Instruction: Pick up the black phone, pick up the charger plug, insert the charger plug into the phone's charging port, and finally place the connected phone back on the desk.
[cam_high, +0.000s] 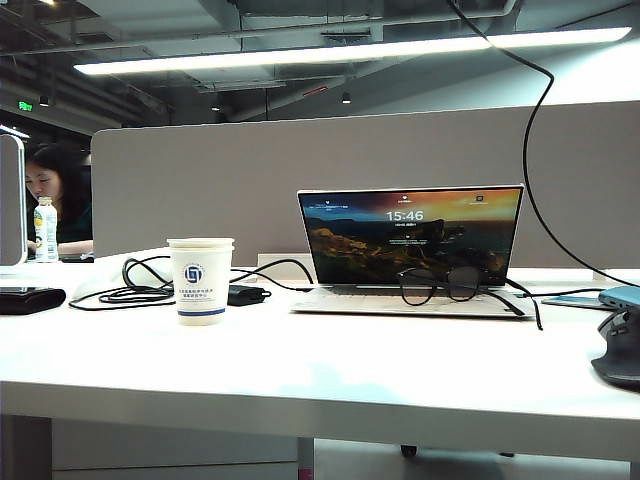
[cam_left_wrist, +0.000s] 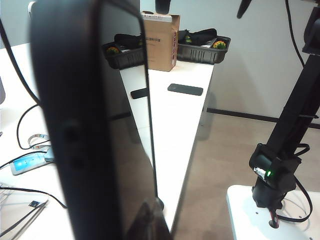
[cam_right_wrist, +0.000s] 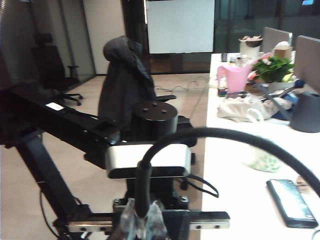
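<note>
Above the desk (cam_left_wrist: 185, 100), the left gripper is shut tight on the black phone (cam_left_wrist: 95, 130), held up on its edge. The right gripper is pinched on the black cable (cam_right_wrist: 142, 195) of the charger plug, beside the desk.

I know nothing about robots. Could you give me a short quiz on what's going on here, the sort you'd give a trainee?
1. True or false: the laptop has a dark, switched-off screen.
2. What lies right in front of the laptop? A) mouse B) glasses C) paper cup
3. Neither hand shows in the exterior view. What does each one hold?

Key
1. False: the screen is lit and shows a clock.
2. B.
3. The left hand is shut on the black phone, which is raised edge-on close to its wrist camera. The right hand is shut on the charger cable, which arcs up from its fingers. The plug tip itself cannot be made out.
</note>
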